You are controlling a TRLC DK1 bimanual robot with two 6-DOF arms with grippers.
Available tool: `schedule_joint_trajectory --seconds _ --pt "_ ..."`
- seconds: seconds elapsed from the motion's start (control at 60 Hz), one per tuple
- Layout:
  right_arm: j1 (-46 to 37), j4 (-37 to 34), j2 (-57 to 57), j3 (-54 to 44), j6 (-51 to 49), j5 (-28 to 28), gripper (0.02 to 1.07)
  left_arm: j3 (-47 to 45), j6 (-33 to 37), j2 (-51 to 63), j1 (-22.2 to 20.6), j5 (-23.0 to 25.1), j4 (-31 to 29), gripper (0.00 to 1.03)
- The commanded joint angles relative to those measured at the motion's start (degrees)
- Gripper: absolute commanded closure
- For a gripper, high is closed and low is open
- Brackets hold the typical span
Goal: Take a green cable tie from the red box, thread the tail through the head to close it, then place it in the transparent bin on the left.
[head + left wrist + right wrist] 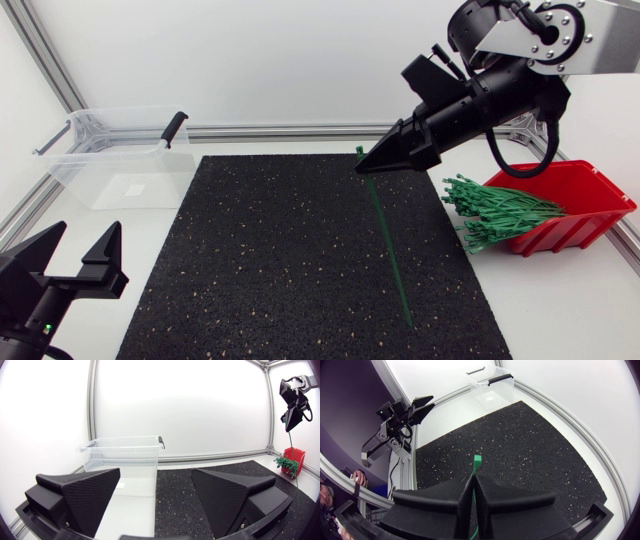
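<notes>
1. The first step is judged done. One green cable tie [388, 245] is out of the red box [590, 190] and is clamped near its head by the right gripper [372, 165], whose fingers are pressed together on it from both sides.
2. In the right wrist view the head of the tie [477, 460] is seen poking out just past the fingertips of that gripper [473, 477].
3. The tie is held high over the black mat [280, 260] and hangs straight, its tail reaching down over the mat's right part. Whether the tip touches the mat cannot be told.
4. No loop is formed, so threading the tail through the head and dropping the tie into the bin are judged to be left.
5. The left gripper [85, 232] is held well above the table at the near left corner, beside the mat's left edge. Its jaws are spread wide and nothing is gripped.
6. The transparent bin [120, 160] is set at the far left, off the mat, with its top open. No tie is seen in it.
7. A broad stretch of mat between the two grippers is judged to give ample room for bringing the tail across.
8. The bundle of spare ties [500, 212] spills over the box's lip near the mat's right edge, close to the hanging tail, so a snag there is judged possible.
</notes>
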Motion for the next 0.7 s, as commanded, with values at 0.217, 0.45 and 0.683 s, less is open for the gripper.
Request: schedule_joint_trajectory --seconds 0.217,0.45,0.683 --pt "2.39 -0.63 1.31 1.11 2.76 -1.35 0.97 -2.09 -1.08 -0.17 -0.47 0.29 -1.72 0.04" --pt "5.21 -0.72 1.66 3.04 4.43 -2.75 0.97 -2.35 -1.34 -0.34 -1.43 0.2 1.26 0.04" --pt "5.82 -0.63 1.48 4.36 5.22 -3.19 0.97 2.66 -2.75 4.75 -2.84 0.29 2.5 0.05"
